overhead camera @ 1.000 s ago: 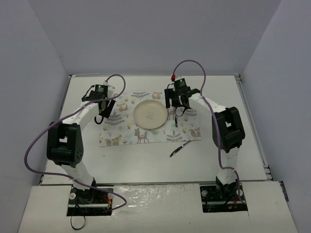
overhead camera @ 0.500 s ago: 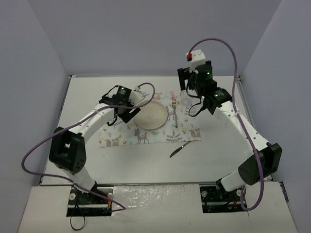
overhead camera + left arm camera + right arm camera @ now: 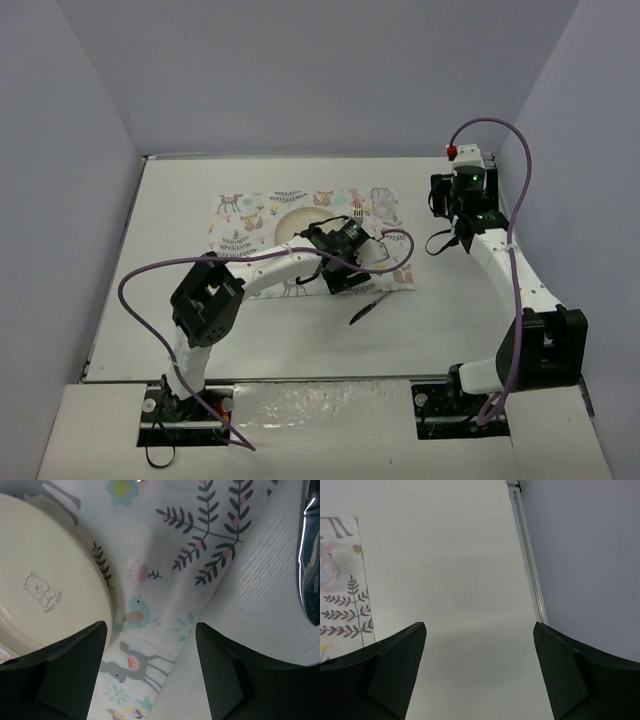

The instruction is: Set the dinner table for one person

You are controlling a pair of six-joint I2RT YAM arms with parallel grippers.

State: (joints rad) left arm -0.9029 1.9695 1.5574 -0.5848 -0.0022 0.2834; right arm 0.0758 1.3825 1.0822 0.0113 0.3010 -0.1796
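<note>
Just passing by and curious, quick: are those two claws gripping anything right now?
Left gripper: open, holding nothing, over the placemat edge beside the plate.
Right gripper: open, holding nothing, over the bare dinner table.

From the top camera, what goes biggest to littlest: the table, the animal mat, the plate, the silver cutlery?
1. dinner table
2. placemat
3. plate, though partly covered
4. silver cutlery

The table point(image 3: 300, 345) is a large white rectangle, flat, plain and smooth, filling the middle of the overhead view.
</note>
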